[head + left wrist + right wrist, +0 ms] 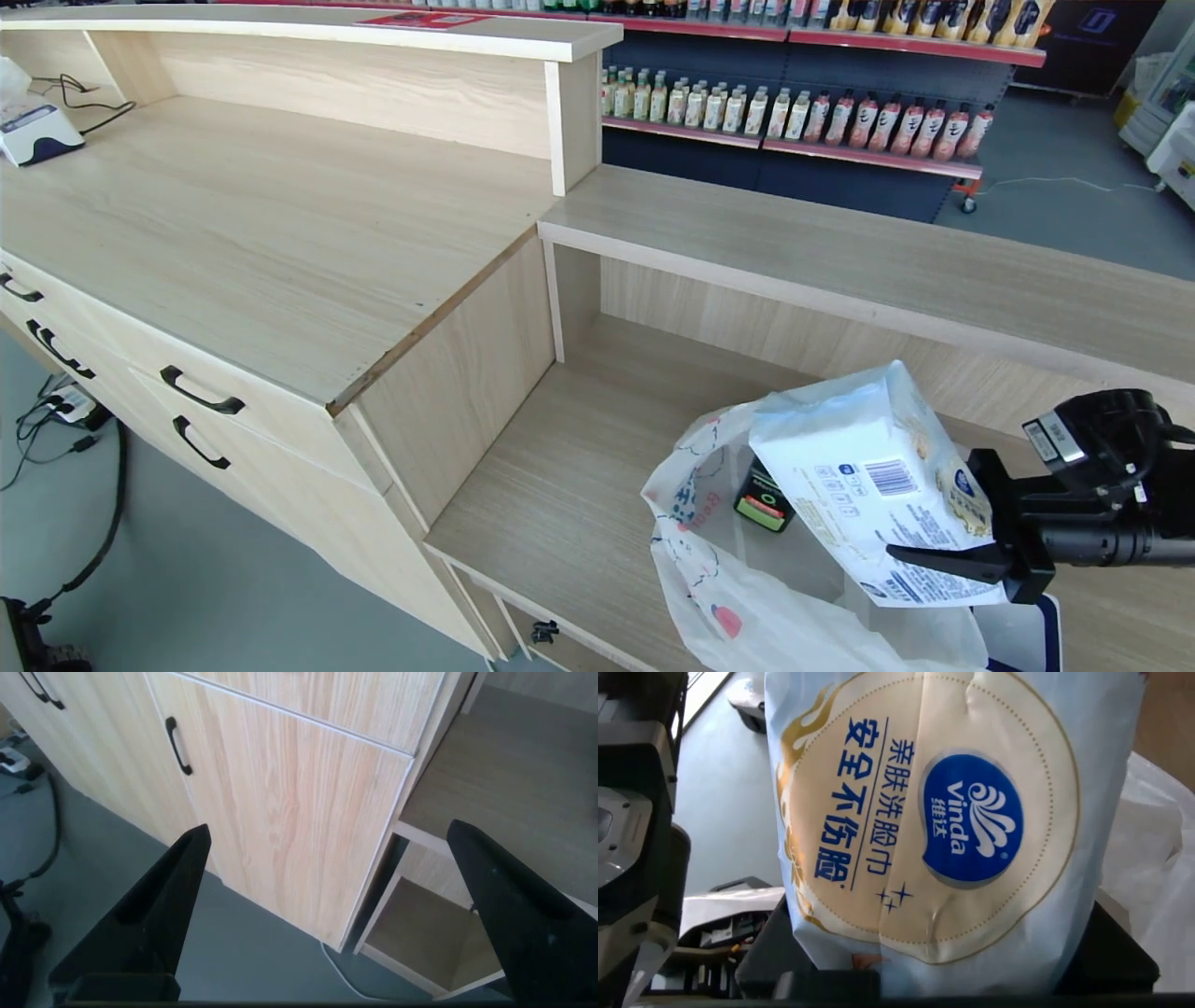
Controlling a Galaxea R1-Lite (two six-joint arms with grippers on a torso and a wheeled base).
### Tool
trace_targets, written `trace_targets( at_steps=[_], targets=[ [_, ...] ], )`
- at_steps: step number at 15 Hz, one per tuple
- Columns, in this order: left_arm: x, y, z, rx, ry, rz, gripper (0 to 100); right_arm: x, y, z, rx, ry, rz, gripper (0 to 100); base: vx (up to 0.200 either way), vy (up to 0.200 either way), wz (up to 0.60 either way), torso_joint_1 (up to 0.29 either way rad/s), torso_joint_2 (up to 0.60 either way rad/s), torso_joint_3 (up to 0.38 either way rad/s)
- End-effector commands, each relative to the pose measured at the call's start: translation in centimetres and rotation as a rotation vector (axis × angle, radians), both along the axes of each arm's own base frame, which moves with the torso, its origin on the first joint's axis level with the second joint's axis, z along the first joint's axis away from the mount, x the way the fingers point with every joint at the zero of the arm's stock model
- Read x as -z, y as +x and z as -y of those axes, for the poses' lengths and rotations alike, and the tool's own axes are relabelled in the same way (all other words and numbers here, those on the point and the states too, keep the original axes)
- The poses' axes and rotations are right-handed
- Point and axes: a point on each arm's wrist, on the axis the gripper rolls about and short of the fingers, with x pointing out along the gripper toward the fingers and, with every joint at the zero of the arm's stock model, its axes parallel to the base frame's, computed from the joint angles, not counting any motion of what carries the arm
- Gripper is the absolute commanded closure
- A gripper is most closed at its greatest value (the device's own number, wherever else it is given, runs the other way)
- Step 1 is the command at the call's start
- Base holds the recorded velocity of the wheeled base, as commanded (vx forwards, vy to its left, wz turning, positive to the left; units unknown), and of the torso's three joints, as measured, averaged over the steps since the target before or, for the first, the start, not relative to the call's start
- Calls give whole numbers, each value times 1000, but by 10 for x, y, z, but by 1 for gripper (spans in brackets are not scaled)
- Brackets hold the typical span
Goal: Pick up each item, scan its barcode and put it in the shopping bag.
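My right gripper (971, 551) is shut on a white and pale blue pack of tissues (873, 481), holding it tilted above the mouth of the white plastic shopping bag (709, 579) on the low counter. The pack (943, 821) sits between the gripper's black fingers (1125, 952). A barcode on its side faces up. Inside the bag lies a small dark box (764, 499) with a green and red label. My left gripper (327, 915) hangs open over the floor, in front of the wooden cabinet door (299, 793), holding nothing.
A scanner device (33, 131) with a cable sits at the far left of the upper counter (261, 233). Drawers with black handles (201, 397) line its front. A raised ledge (887, 261) runs behind the low counter. Store shelves of bottles (794, 112) stand behind.
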Motion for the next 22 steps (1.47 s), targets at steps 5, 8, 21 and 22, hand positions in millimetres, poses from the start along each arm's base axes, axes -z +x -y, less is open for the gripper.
trace_targets(
  at_steps=[5,8,21,22],
  targets=[
    [0,0,0,-1,0,1,0,11,3,0,-11,11,-24,100,0,0,0,0,0,0],
    [0,0,0,0,0,1,0,12,3,0,-11,13,-26,100,0,0,0,0,0,0],
    [0,0,0,0,0,1,0,14,-4,15,64,-1,-68,100,0,0,0,0,0,0],
    [0,0,0,0,0,1,0,13,-4,16,64,-1,-64,100,0,0,0,0,0,0]
  ],
)
